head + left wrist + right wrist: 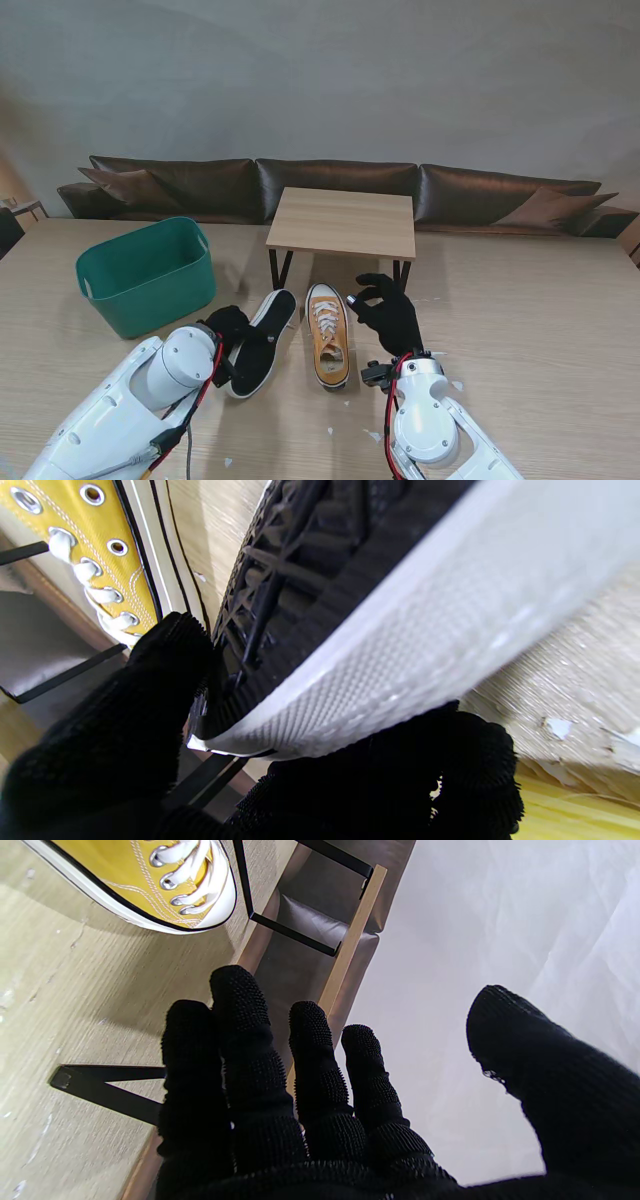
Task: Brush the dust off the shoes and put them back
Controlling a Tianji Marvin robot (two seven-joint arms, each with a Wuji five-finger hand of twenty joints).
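Observation:
Two yellow canvas shoes are on the table in front of me. One shoe (328,332) stands upright on its sole, toe away from me, laces showing (165,875). The other shoe (262,342) is tipped on its side, black sole and white rim facing up (350,645). My left hand (230,328), in a black glove, is shut on that tipped shoe's middle, thumb and fingers (165,680) pinching the rim. My right hand (388,312) hovers just right of the upright shoe, fingers (240,1050) spread and holding nothing. No brush is visible.
A green plastic basket (148,275) stands at the left. A small wooden stand with black legs (342,222) sits behind the shoes. A brown sofa (340,188) runs beyond the table's far edge. Small white specks (372,434) lie on the table near my right arm.

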